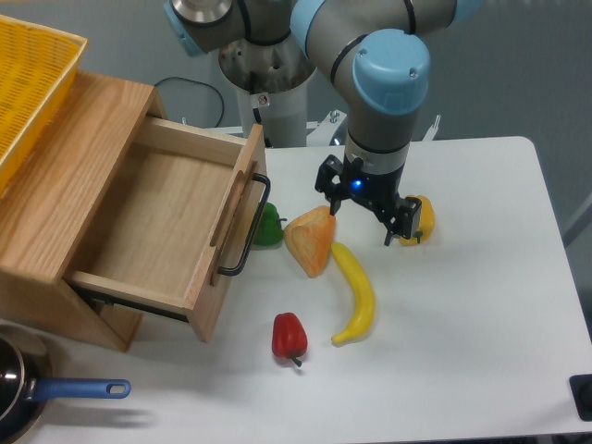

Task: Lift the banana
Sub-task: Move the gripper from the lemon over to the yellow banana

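Note:
The banana (356,293) is long, curved and plain yellow. It lies on the white table (481,305) in front of the arm, running from near the orange wedge down toward the front. My gripper (363,220) hangs high above and behind the banana's far end, with its black fingers (396,225) spread apart and nothing between them. It does not touch the banana.
An orange wedge-shaped piece (312,240) lies just left of the banana's far end. A stubby yellow pepper (421,218) sits below and beside the right finger. A green pepper (268,227) lies by the open wooden drawer (157,222). A red pepper (289,336) and a blue-handled pan (28,393) are in front.

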Available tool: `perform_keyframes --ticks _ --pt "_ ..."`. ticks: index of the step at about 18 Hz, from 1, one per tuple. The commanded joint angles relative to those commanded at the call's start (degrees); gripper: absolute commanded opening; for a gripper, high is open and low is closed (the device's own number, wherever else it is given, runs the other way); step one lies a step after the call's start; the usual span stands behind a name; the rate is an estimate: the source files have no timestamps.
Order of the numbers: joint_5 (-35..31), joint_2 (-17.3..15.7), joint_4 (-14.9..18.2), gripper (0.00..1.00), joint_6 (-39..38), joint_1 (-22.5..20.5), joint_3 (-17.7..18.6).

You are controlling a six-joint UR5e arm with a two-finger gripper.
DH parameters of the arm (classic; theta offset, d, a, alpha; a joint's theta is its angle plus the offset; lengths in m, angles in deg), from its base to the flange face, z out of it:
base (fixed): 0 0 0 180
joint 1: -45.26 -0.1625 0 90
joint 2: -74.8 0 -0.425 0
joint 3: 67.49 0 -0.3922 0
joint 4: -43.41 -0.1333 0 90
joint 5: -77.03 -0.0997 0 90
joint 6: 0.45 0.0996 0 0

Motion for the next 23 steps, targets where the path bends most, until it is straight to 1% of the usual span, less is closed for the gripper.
perform_keyframes --ticks 3,6,12,15,21,23 --pt "0.1 0.6 0.0 1.00 -0.1 -0.1 -0.2" --pt "0.2 1.6 -0.7 1.00 -0.2 -0.1 -0.1" --pt "-0.1 2.6 -0.8 1.00 -0.5 0.0 1.4" --pt "0.1 2.9 -0.8 1.00 -2.3 0.1 1.7" --pt "0.2 5.0 -5.0 1.00 -9.5 0.2 2.7" --pt "0.3 5.8 -5.6 1.00 -13.0 0.3 2.7"
